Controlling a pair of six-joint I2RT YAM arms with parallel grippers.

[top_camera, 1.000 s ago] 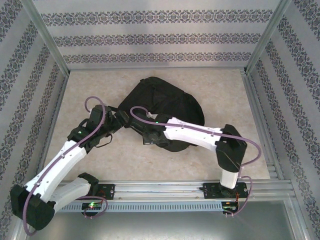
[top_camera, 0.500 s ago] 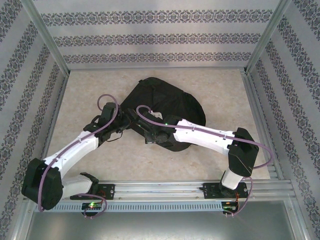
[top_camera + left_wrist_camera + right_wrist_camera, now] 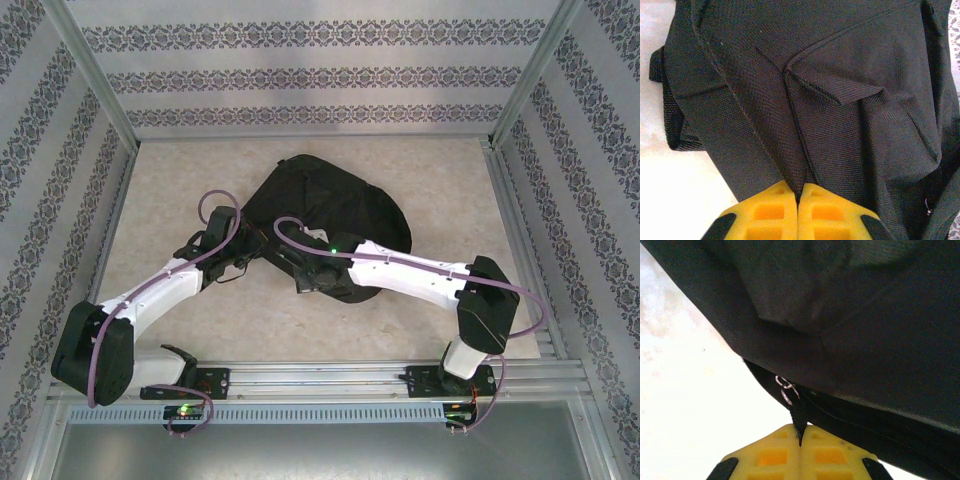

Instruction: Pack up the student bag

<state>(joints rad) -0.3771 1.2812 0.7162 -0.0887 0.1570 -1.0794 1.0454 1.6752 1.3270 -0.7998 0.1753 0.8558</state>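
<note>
Beige tabletop, student bag lying flat; left gripper pinches its fabric, right gripper clamps the zipper pull.

Reads as a robotics lab test cell, not a home. Fenced by aluminium posts at upper left and upper right, lined with patterned wall panels, floored by a pale marbled desk. Along the bottom edge, a metal rail bearing left arm and right arm.
</note>
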